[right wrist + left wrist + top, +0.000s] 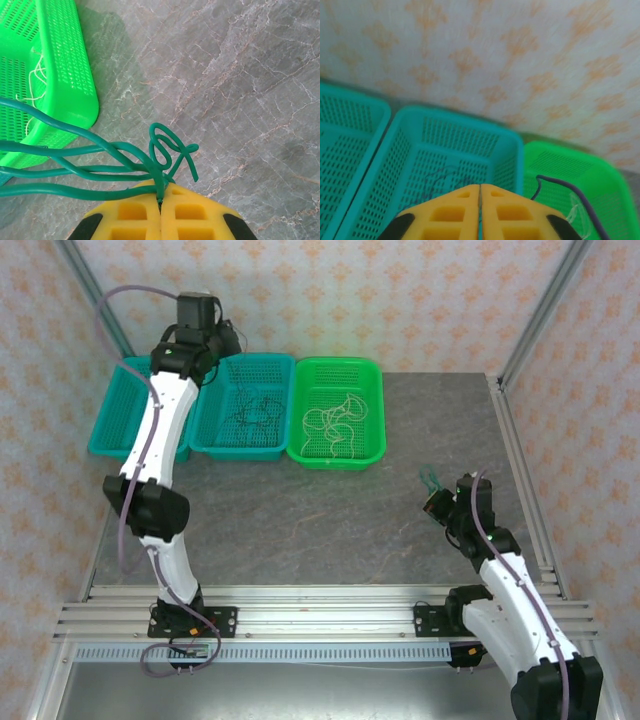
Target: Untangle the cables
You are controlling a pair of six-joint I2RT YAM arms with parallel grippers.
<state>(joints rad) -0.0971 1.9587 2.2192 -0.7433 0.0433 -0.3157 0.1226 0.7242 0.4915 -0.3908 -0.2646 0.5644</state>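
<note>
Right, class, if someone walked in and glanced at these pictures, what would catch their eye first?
Most likely the bright green cable looping out of the right gripper, which is shut on it over the grey table on the right side. Next comes the row of baskets along the far edge: a green basket holding pale wires, and beside it a teal basket with dark wires.

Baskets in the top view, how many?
3, in a row at the back: left teal basket, partly behind the left arm; middle teal basket, holding dark cables; green basket at right, holding whitish cables.
</note>
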